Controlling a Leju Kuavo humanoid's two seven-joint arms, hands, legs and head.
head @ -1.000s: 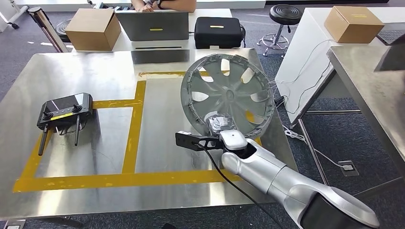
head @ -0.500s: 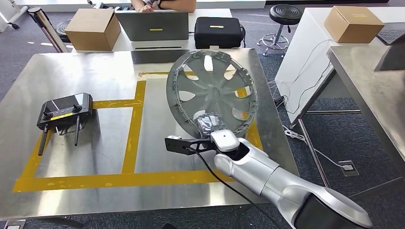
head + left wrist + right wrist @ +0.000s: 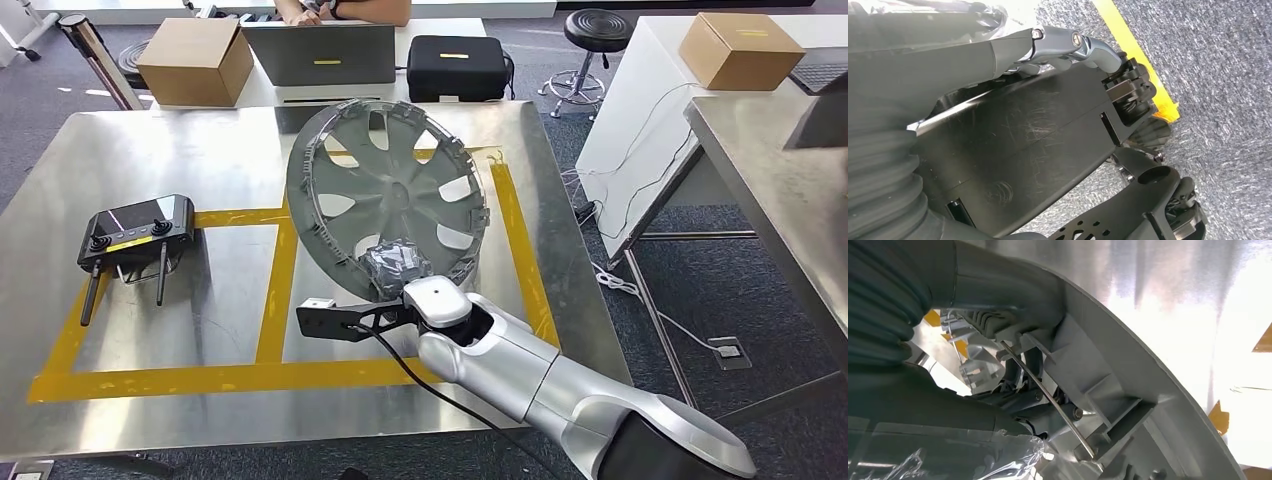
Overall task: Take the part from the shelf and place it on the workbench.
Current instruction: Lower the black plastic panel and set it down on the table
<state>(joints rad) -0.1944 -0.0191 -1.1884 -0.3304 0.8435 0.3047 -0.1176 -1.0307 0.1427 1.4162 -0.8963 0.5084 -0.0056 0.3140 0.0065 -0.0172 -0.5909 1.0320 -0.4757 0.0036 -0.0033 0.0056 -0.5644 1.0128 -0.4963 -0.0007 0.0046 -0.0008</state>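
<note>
Gripping the grey plastic spoked wheel cover [image 3: 385, 200] by its lower rim, right hand [image 3: 395, 264] fingers closed, tilted above the steel tabletop [image 3: 180, 150] centre; risk: slipping if released upright.

right hand [image 3: 398, 264] in front of hubcap [image 3: 385, 195]

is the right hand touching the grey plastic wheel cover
Touching. In the right wrist view, the right hand grips the grey plastic wheel cover at its rim.
</note>
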